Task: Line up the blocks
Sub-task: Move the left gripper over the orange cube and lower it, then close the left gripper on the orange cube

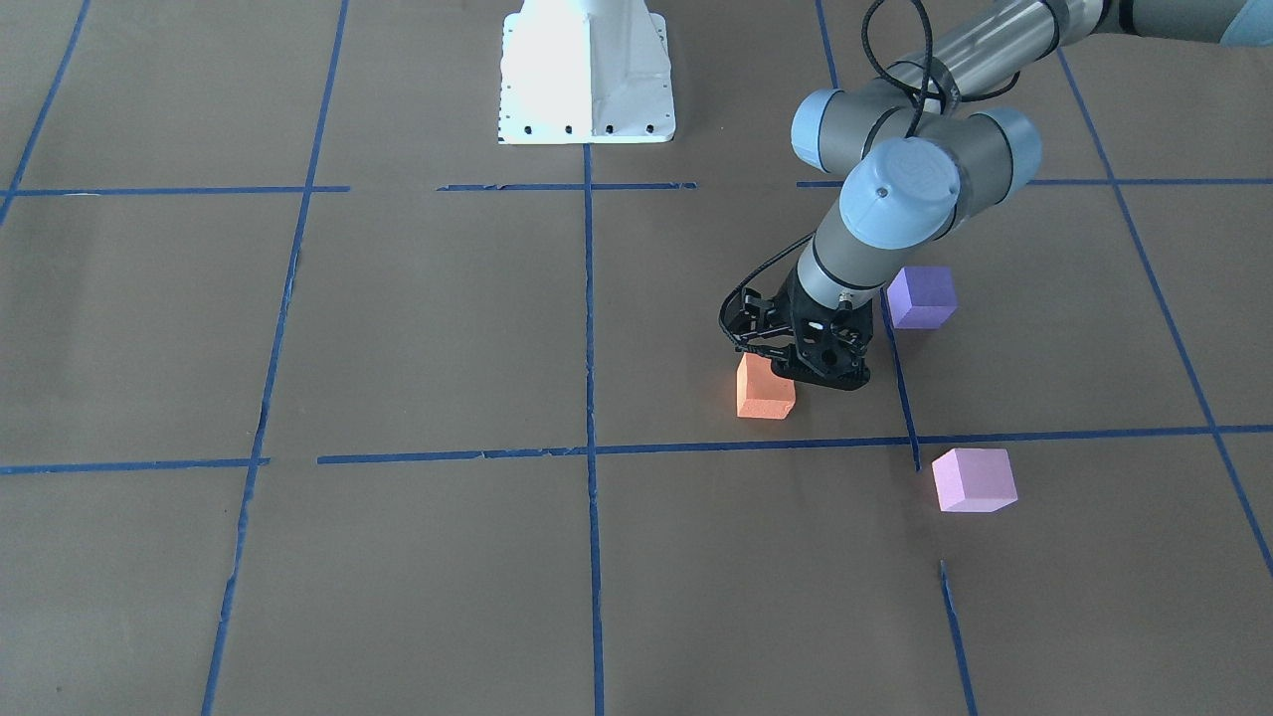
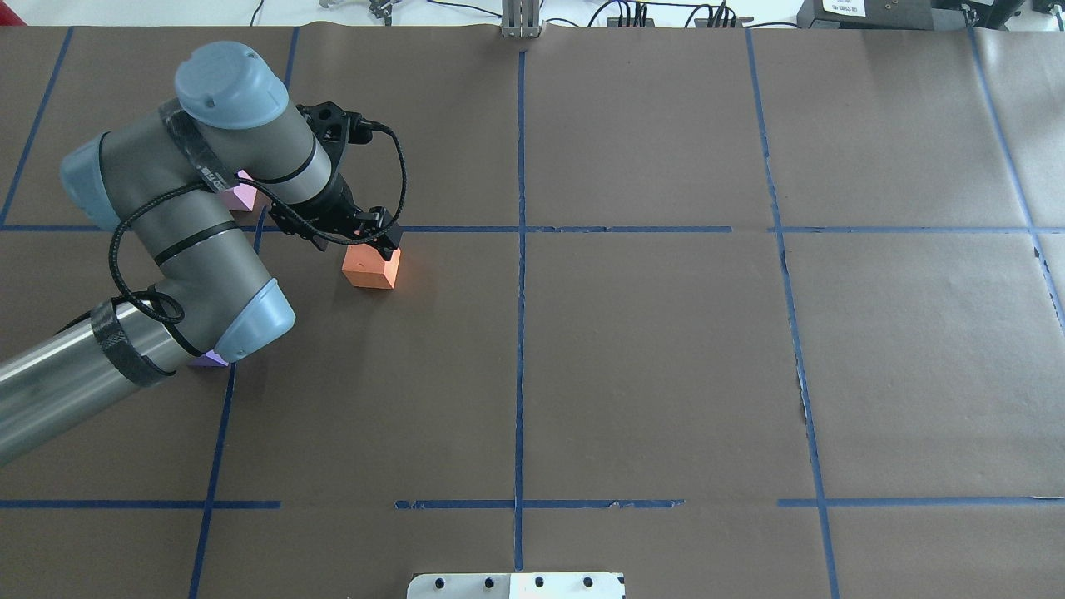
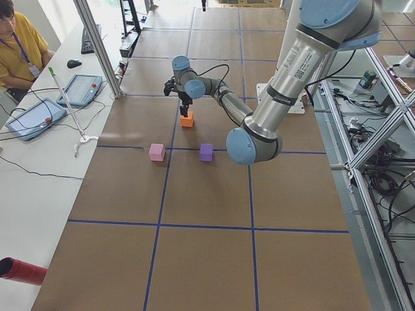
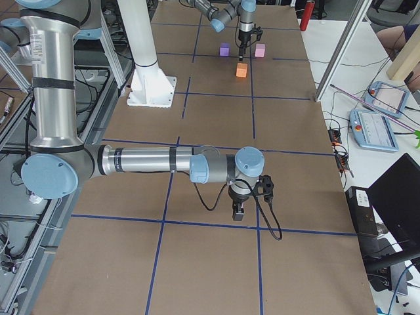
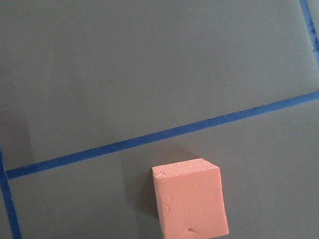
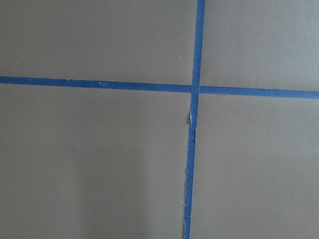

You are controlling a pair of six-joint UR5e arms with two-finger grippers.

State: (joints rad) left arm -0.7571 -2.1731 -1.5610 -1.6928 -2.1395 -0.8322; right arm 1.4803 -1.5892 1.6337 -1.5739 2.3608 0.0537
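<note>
Blocks sit apart on the brown paper table [image 1: 398, 318], all in the robot's left half and not in a row. In the front-facing view the orange block [image 1: 764, 390] lies just above a blue tape line [image 1: 696, 447]. The violet-purple block [image 1: 922, 296] lies at about 2 o'clock from it, and the pale pink block [image 1: 975, 480] at about 4 o'clock, across that tape line. None of the three touches another.

The left gripper [image 2: 388, 243] points down over the orange block. From overhead its jaws are wide open with nothing between them, one narrow black tip showing at the block's 1 o'clock corner. Whether the tip touches the foam I cannot tell. In that view the left arm covers most of the other two cubes, leaving only a pink corner at 10 o'clock from the orange block and a violet sliver at 8 o'clock. The left wrist camera has the orange block at 6 o'clock of its frame, flat on the paper just below a slanting tape line.

The right gripper [image 4: 237, 211] shows clearly only in the right-side view, pointing down near a tape line far from all the cubes. Whether its jaws are spread or together I cannot tell. Its wrist camera looks down on a tape crossing [image 6: 194, 89].
</note>
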